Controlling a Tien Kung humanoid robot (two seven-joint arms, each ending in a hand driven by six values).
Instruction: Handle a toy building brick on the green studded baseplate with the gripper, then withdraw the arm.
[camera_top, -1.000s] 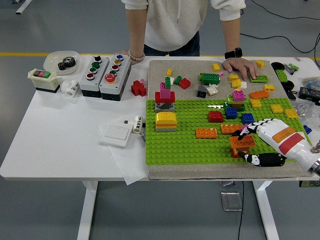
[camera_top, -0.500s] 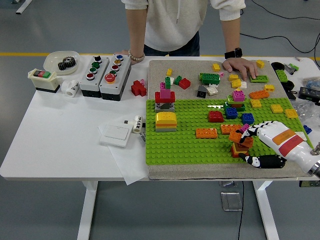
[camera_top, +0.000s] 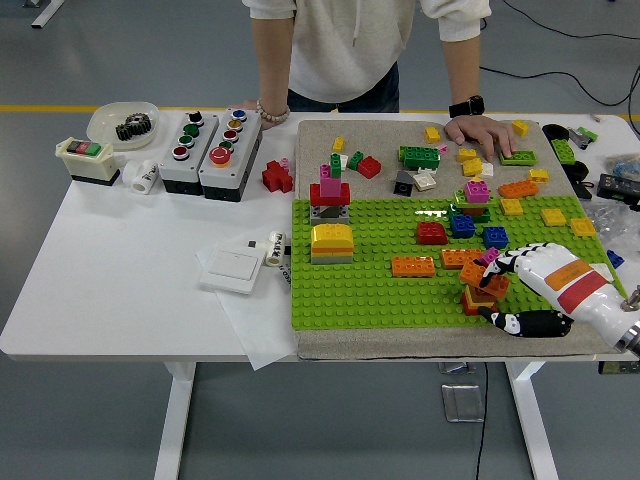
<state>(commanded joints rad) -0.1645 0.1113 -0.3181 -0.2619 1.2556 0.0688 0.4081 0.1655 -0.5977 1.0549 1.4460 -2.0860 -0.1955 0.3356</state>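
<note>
My right hand (camera_top: 520, 285) is clamped on the orange brick (camera_top: 483, 284) at the near right part of the green baseplate (camera_top: 370, 290), fingers above, thumb below; it looks light, rigid and slick, best pinched across its flat sides.

Lab, white table (camera_top: 120, 290), button boxes (camera_top: 210, 145), floor cables (camera_top: 560, 40)
</note>
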